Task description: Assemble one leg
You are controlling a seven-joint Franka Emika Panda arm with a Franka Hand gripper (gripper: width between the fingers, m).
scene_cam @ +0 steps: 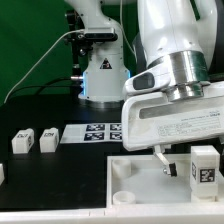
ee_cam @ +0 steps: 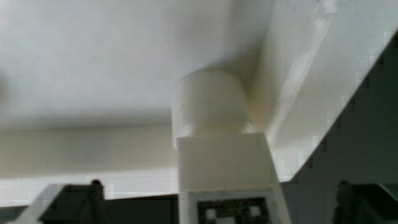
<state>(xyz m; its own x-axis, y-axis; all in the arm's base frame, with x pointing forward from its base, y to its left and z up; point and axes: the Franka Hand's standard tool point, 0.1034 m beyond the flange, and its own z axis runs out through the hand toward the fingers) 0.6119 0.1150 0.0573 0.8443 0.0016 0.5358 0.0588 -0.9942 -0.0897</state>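
Gripper jaws wide apart, holding nothing; leg stands at tray near-right corner, prob. seated in its socket. Check it's upright w/ the wrist view before you lift clear.

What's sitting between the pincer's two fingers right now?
The leg, marker facing the camera, stands between the fingers of the open pincer, with a dark gap on either side. The wrist view shows it.

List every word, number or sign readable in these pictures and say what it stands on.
No readable words or numbers.
Black-and-white square markers: on the leg beside the gripper, on loose legs, on the marker board; a black triangular sign on the robot arm's base.
Faint grey print on the wrist housing: too blurred to read.
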